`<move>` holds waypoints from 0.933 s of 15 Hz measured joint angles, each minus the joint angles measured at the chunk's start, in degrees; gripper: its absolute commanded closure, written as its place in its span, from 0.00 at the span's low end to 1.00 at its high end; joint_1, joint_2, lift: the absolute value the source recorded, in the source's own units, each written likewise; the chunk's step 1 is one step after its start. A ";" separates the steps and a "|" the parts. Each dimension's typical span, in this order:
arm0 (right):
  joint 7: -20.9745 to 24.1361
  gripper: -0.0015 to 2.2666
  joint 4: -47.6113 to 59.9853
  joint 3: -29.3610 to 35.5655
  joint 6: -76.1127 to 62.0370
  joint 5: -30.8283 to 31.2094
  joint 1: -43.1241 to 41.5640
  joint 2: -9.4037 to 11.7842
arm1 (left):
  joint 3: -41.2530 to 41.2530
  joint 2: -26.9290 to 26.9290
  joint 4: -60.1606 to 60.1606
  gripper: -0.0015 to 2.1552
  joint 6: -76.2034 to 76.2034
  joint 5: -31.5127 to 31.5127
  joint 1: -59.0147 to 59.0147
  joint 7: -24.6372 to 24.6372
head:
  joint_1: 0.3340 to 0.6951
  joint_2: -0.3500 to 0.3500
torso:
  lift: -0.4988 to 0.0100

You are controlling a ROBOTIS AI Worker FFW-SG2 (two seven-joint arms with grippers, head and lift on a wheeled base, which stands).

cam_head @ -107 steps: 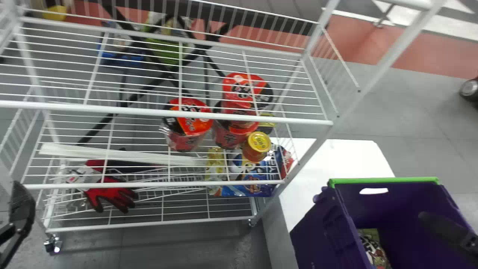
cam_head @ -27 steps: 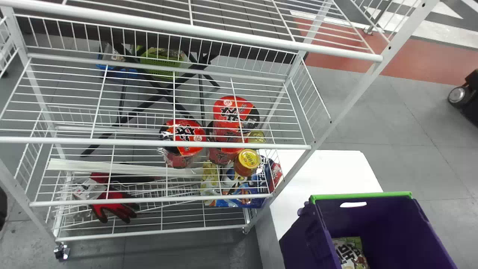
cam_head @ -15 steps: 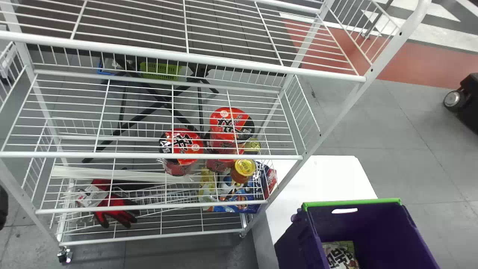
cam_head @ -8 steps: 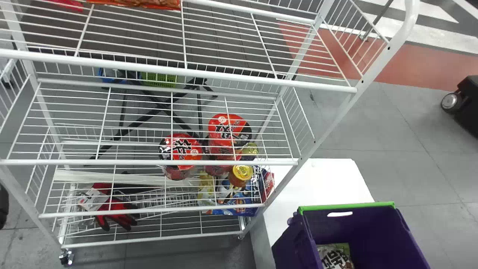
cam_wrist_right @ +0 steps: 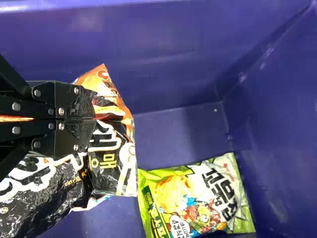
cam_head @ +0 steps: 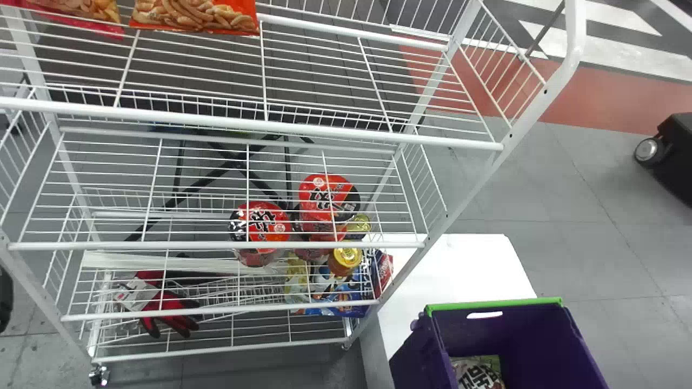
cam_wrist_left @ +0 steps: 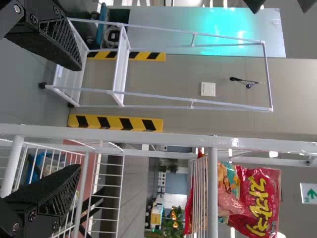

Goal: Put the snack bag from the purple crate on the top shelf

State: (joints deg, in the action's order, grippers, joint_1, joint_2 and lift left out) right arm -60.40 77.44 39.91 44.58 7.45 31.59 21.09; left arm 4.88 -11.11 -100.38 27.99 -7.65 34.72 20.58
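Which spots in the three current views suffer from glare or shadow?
Head view: the white table is washed out nearly blank; left wrist view: strong glare on the shiny panel; right wrist view: glints on the black-and-orange snack bag, soft sheen on a wall of the purple crate, darker shading toward its corner.

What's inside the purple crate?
The purple crate holds a green-and-white snack bag and a black-and-orange bag, the latter pinched by the right gripper. Whatever lies beneath them is covered.
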 measured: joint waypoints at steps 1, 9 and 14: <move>-0.06 0.94 0.03 0.06 -0.12 -0.01 0.10 0.00 | 0.02 0.02 -0.05 0.06 0.00 0.01 0.03 0.01 | 1.00 0.00 | 0.53; -0.51 0.94 0.43 1.11 -1.40 -0.07 0.99 -0.16 | 0.26 0.12 -0.51 0.06 0.34 0.01 0.34 0.08 | 1.00 0.00 | 0.60; -0.50 0.95 0.43 1.14 -2.02 -0.07 1.11 -0.10 | 0.26 0.26 -0.35 0.06 0.35 0.04 0.33 0.10 | 1.00 0.00 | 0.64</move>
State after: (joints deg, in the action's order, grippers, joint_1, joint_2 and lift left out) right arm -60.90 77.87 41.05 42.56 7.38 32.69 20.99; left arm 5.15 -10.85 -100.73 28.33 -7.61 35.05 20.68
